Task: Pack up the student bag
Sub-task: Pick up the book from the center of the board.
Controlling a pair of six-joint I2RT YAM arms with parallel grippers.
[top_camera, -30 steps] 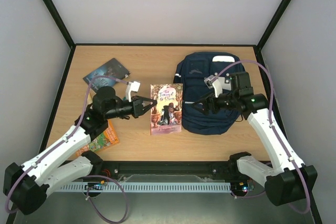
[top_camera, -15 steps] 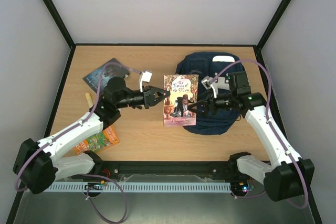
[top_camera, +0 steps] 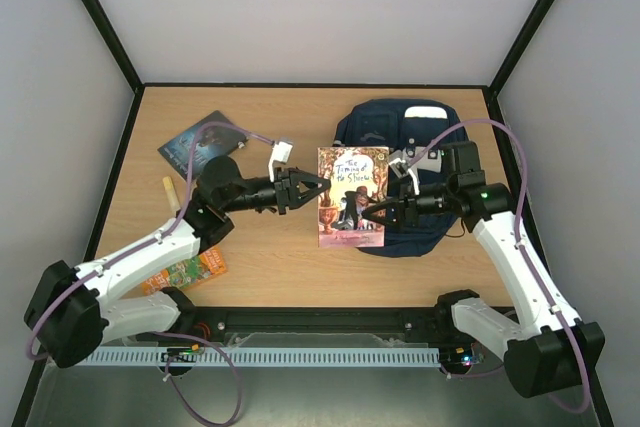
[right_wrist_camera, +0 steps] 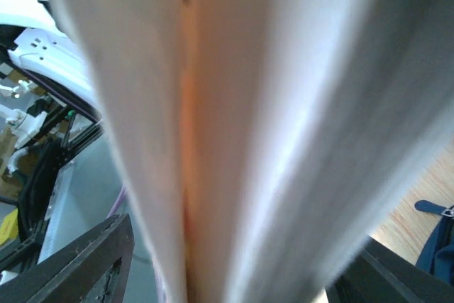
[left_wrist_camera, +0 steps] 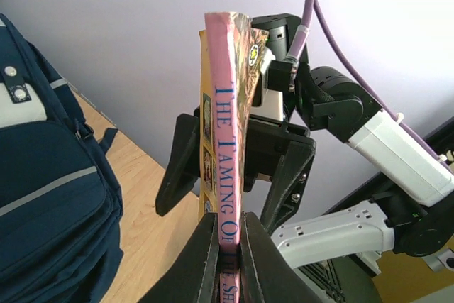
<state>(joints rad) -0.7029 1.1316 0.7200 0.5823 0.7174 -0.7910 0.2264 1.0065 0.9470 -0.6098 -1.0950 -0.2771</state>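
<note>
Top external view: the left gripper [top_camera: 318,190] is clamped on the left edge of the paperback [top_camera: 352,197]. The book is lifted clear of the table [top_camera: 270,117], and in this view it overlaps the left side of the student bag [top_camera: 375,119]. The bag lies flat on the right half of the table. The right gripper [top_camera: 368,213] reaches in over the bag toward the book's lower right edge.

Left wrist view: the spine is pinched tight between the left fingers and the book stands on edge. Beyond it, the right claw's jaws are spread on either side of the far edge, and neither looks to be touching.

Right wrist view: the blurred page edge fills the frame between the wide-apart fingers, with a gap on each side.

This looks like a handover. To do it well, the right claw should centre on the page edge and close squarely before the left lets go. The bag's opening is not visible, so that needs checking first.
</note>
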